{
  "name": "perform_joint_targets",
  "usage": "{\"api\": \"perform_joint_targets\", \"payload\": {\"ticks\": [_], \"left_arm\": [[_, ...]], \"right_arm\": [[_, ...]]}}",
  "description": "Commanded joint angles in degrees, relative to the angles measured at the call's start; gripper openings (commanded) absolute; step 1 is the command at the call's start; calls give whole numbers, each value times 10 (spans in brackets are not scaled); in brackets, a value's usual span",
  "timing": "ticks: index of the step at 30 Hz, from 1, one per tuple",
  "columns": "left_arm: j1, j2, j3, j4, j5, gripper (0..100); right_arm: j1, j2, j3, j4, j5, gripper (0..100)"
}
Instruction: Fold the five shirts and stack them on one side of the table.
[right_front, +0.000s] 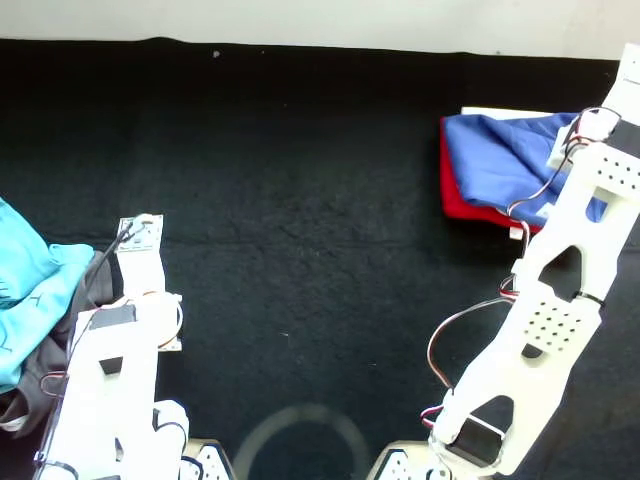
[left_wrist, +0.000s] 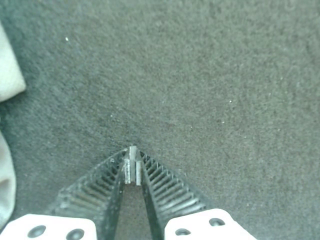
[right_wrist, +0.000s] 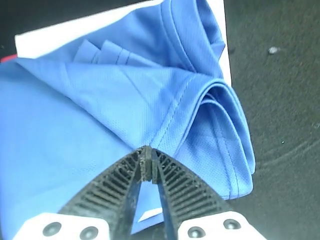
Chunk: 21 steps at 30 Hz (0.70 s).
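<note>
The blue shirt (right_front: 500, 160) lies folded on a red shirt (right_front: 462, 205) at the far right of the table (right_front: 300, 200). The right gripper (right_wrist: 148, 164) is closed on a bit of it. The left gripper (left_wrist: 132, 167), closed and empty, is over bare table.

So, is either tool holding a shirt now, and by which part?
The right tool holds the blue shirt by a bit of its cloth. The left tool is shut over the table; the right tool is shut above the blue shirt, with a bit of cloth between its tips.
</note>
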Motion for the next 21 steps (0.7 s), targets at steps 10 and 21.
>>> {"api": "perform_joint_targets", "payload": {"ticks": [10,21], "left_arm": [[4,5,-12,-8,4,9],[4,5,-12,-8,4,9]], "right_arm": [[28,78,-4,-124,6,6],[22,139,-4,-460,4,6]]}}
